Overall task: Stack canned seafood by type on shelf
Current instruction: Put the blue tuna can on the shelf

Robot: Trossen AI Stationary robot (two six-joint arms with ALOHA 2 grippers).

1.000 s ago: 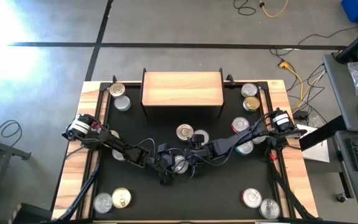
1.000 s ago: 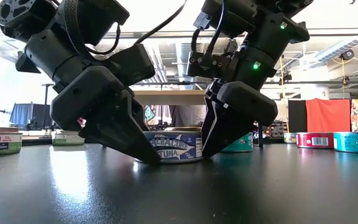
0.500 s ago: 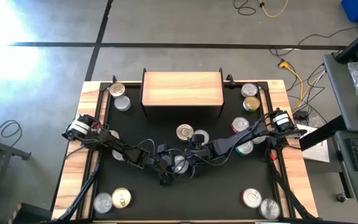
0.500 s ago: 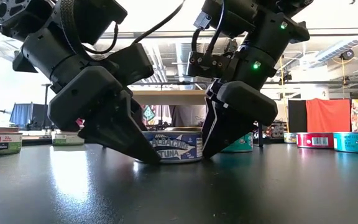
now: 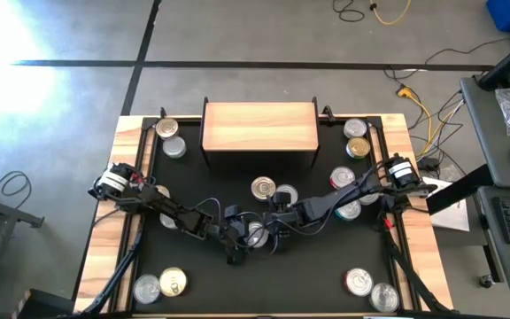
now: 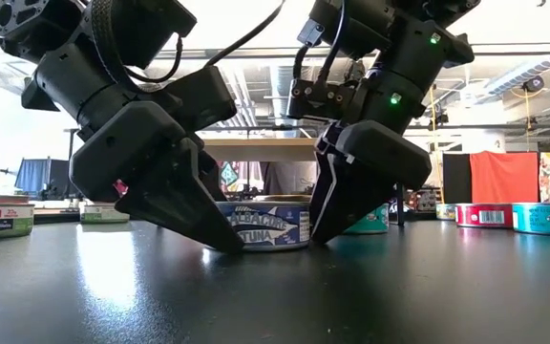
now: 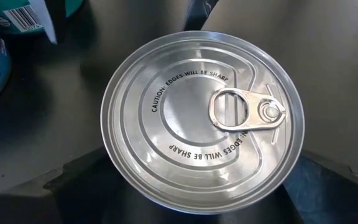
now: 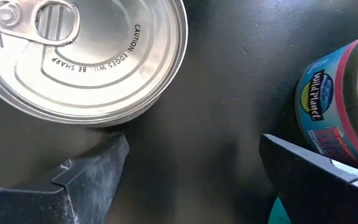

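- Looking down at the middle of the black table, you find both arms meeting over one tin, the tuna can, which sits on the table in front of the shelf and well short of it.
- Your left gripper is lowered over this can with its jaws released and wide; the left wrist view looks straight down on the silver lid, a dark finger to either side, neither pressing the wall. That reads as a straddle set up for a grasp not yet made.
- Your right gripper stands just beside the same can, jaws also spread with nothing between them but bare table; a teal can lies close by its outer finger.
- The shelf top is bare, so by my judgement no stacking is done.
- Other tins sit in small groups at the table's corners and sides, apart from the shelf, likely awaiting sorting by type.
- Writing: the lid reads "CAUTION: EDGES WILL BE SHARP"; the blue label shows "ALBACORE" partly and "TUNA" in the low view.
- The teal can reads "Wild Planet".
- A can at the far left of the low view shows "BEE" and "TUNA"; the rest is cut off.
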